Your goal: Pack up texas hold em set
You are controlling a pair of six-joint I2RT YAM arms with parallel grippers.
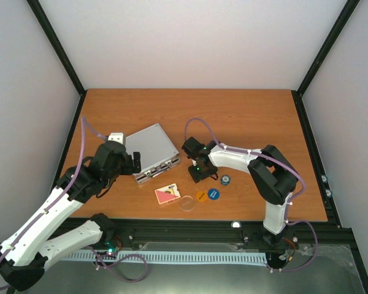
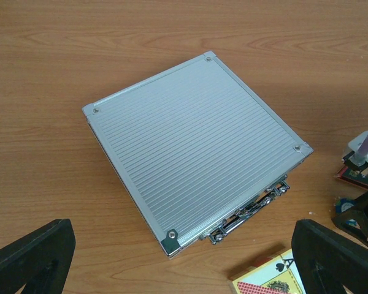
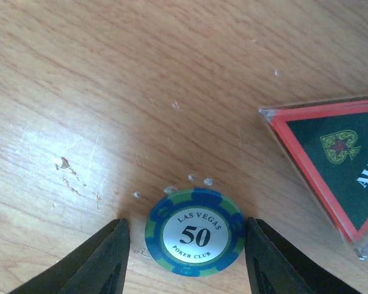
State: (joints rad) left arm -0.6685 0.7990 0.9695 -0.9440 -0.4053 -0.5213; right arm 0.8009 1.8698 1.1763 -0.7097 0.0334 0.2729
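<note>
Pink card deck (image 1: 167, 195) is just lying loose at the front of the worktop (image 1: 257, 122). Right fingers (image 3: 98, 263) sit apart either side of a 50 chip (image 3: 194, 232), low in frame, not squeezing it. Further back, left fingers (image 2: 30, 257) gape wide by the shut silver case (image 2: 193, 156).

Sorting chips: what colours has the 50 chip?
Round poker chip: blue-green rim, white centre; right wrist view.

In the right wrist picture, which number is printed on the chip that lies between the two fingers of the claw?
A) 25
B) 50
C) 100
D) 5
B: the blue and green chip lying flat on the wood between the fingers of the right claw shows "50" in its white middle.
</note>
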